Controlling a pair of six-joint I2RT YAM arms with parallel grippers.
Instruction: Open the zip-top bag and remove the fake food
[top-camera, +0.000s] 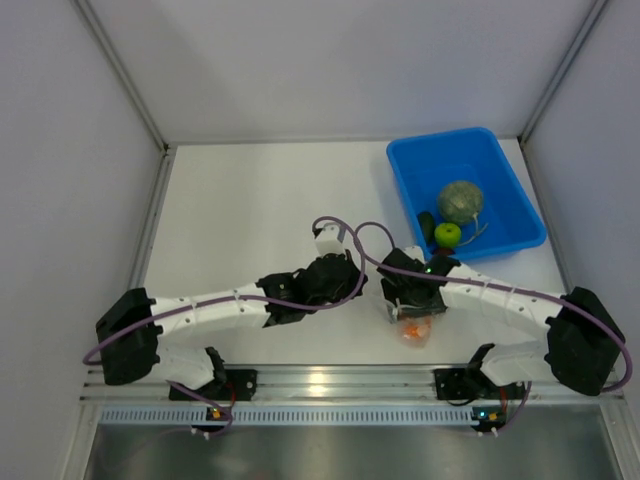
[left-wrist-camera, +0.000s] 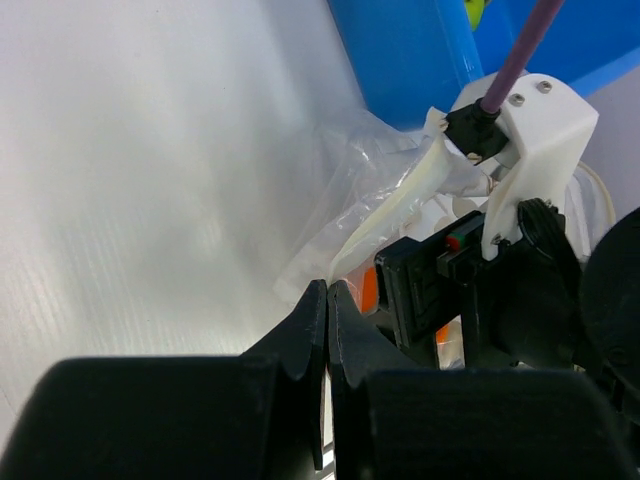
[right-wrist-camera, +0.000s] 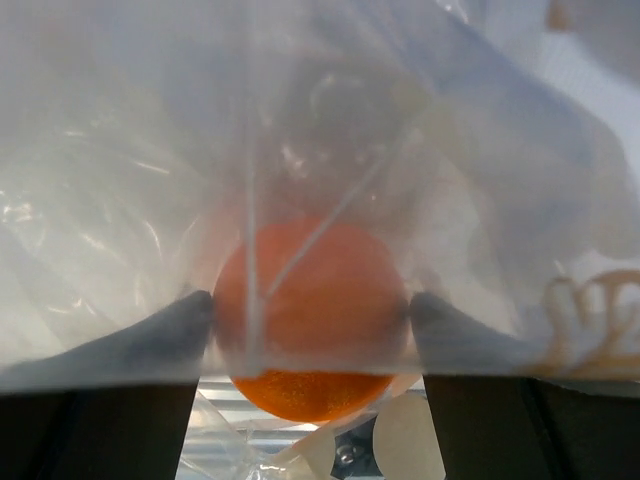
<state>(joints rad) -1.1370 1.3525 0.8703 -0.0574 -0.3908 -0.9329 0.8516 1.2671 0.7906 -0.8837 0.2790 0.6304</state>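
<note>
The zip-top bag (top-camera: 420, 337) lies crumpled on the white table between the two arms, with the orange (top-camera: 410, 329) inside it. In the left wrist view my left gripper (left-wrist-camera: 327, 290) is shut, its tips pinched where an edge of the bag (left-wrist-camera: 370, 190) meets them. My right gripper (right-wrist-camera: 312, 310) stands open inside the bag's mouth. Its fingers (right-wrist-camera: 180, 325) sit close on either side of the orange (right-wrist-camera: 310, 395), seen through the film (right-wrist-camera: 130, 200). The netted melon (top-camera: 460, 202), green apple (top-camera: 447, 234) and a small dark piece (top-camera: 427, 226) lie in the blue bin (top-camera: 500, 170).
The blue bin stands at the table's back right, close behind both grippers, and its wall (left-wrist-camera: 410, 60) shows in the top right of the left wrist view. Grey walls enclose the table on three sides. A metal rail (top-camera: 330, 380) runs along the near edge.
</note>
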